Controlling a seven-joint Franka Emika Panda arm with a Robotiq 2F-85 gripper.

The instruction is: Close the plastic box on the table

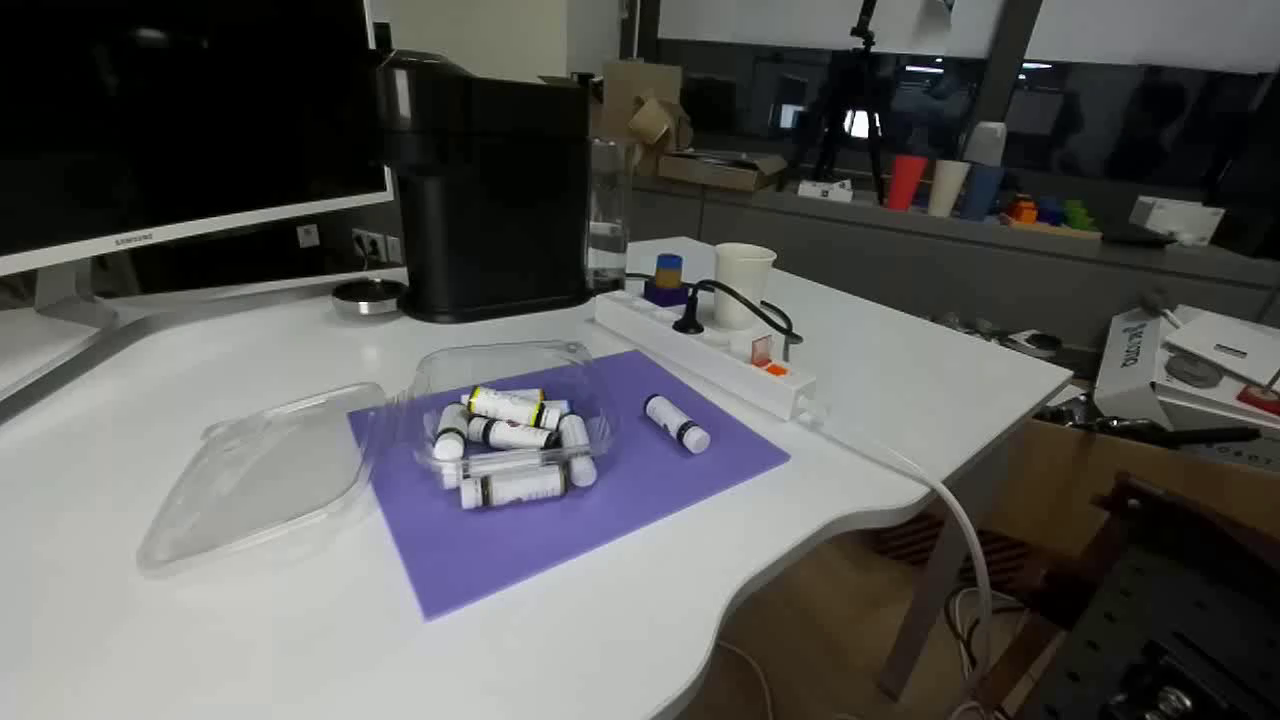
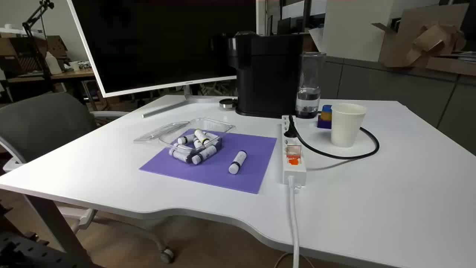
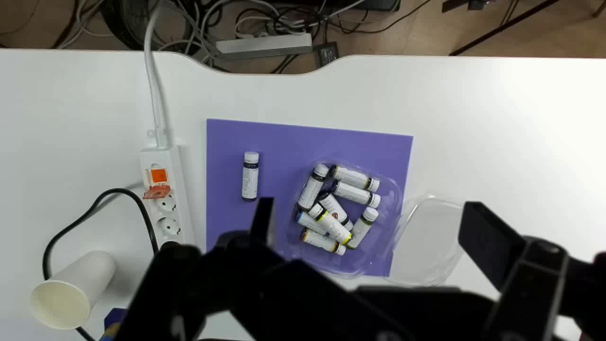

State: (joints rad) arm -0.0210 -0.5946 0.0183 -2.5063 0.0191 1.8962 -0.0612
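The tool [image 3: 368, 212], spread wide, hangs well above the open plastic box [image 3: 382, 232].

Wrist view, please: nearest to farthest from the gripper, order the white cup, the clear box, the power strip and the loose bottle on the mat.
From the gripper, in the wrist view:
1. Clear box: seen between the open jaws.
2. Loose bottle: left of it, on the purple mat.
3. Power strip: left of the mat.
4. White cup: lower left, farther out.
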